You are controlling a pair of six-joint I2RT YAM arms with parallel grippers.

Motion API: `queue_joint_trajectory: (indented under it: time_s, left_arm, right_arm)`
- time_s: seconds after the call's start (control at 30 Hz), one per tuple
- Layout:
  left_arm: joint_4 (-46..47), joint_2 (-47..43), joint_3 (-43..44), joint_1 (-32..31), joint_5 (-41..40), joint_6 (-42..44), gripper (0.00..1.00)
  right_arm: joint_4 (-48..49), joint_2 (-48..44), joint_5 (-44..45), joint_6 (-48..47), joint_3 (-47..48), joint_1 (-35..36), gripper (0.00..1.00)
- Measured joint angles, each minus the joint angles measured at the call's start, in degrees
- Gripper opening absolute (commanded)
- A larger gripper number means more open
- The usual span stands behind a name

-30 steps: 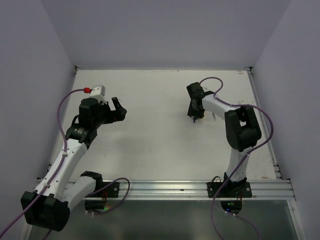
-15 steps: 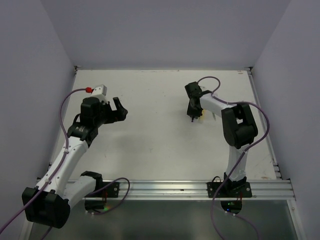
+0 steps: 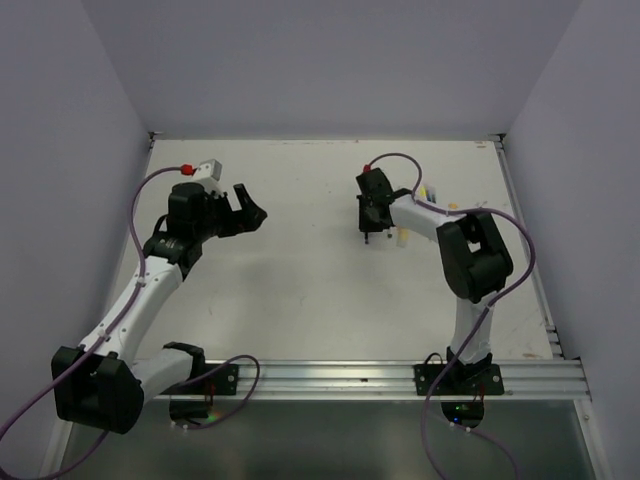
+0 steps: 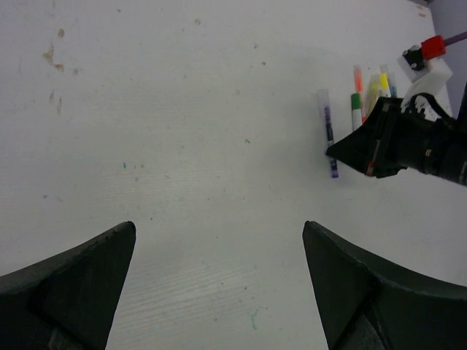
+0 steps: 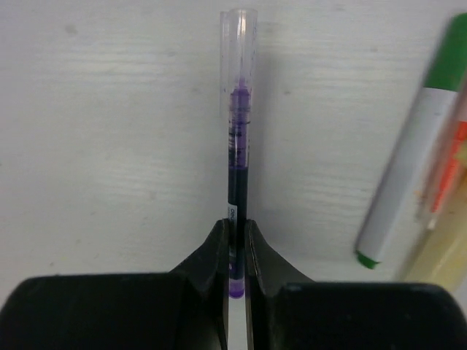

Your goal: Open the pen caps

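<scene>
Shifting leftward and farther out since a second ago, our right gripper [image 5: 235, 227] is now pinching the purple pen [image 5: 237, 146] near its near end, jaws pressing together on the thin barrel. That pen is lying flat on the white table [image 3: 300, 270], its clear cap [image 5: 239, 44] still seated at the far end. Just right of it, a green-capped white marker [image 5: 408, 160] is resting beside orange and yellow highlighters [image 4: 382, 84]. Our left gripper [image 4: 219, 226] is hovering well apart, fingers spread wide, holding nothing.
</scene>
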Motion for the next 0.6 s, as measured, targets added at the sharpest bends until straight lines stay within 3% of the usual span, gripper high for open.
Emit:
queue_joint_trajectory:
  time_s: [0.33, 0.6]
  left_arm:
    - [9.14, 7.13, 3.10, -0.28, 8.70, -6.97, 0.99]
    - [14.88, 10.75, 4.66, -3.23, 11.02, -10.67, 0.88]
  right_arm:
    - [12.35, -16.02, -10.19, -4.24, -6.78, 13.51, 0.00]
    - [19.61, -20.39, -15.89, -4.61, -7.28, 17.03, 0.00]
